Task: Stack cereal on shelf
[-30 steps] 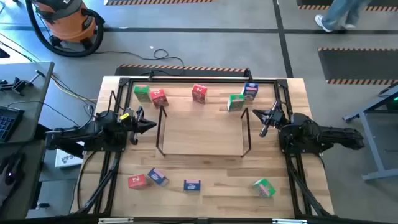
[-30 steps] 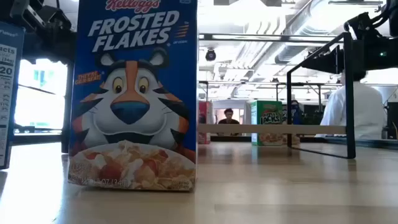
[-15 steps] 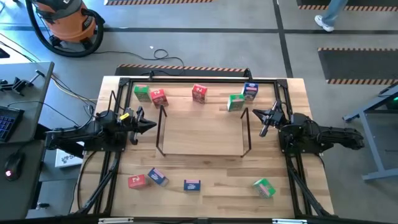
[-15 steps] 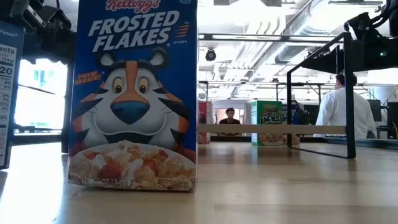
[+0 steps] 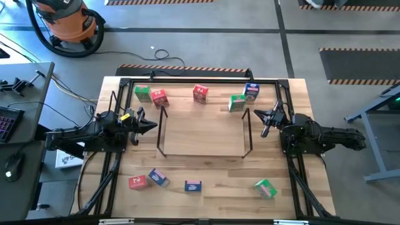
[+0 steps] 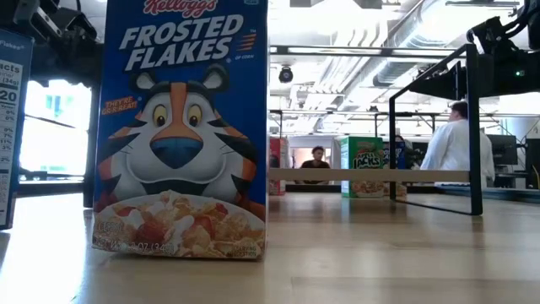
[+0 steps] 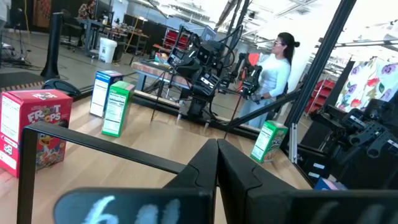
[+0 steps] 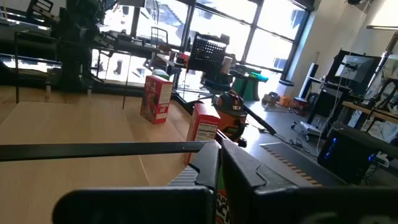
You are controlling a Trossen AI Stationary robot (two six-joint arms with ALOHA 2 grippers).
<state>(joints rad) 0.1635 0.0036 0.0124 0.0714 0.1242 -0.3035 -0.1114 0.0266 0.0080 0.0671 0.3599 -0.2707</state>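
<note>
On the counter's (image 5: 212, 172) near edge, four small cereal boxes are lying: red (image 5: 137, 182), two blue (image 5: 158, 178) (image 5: 193, 185), green (image 5: 265, 187). The wire shelf (image 5: 204, 131) is standing in the middle, with the left tool (image 5: 150, 125) and the right tool (image 5: 257, 114) at its ends, both closed together and holding nothing. Five more boxes are sitting along the far edge. An orange vacuum (image 5: 65, 22) is standing on the floor beyond.
</note>
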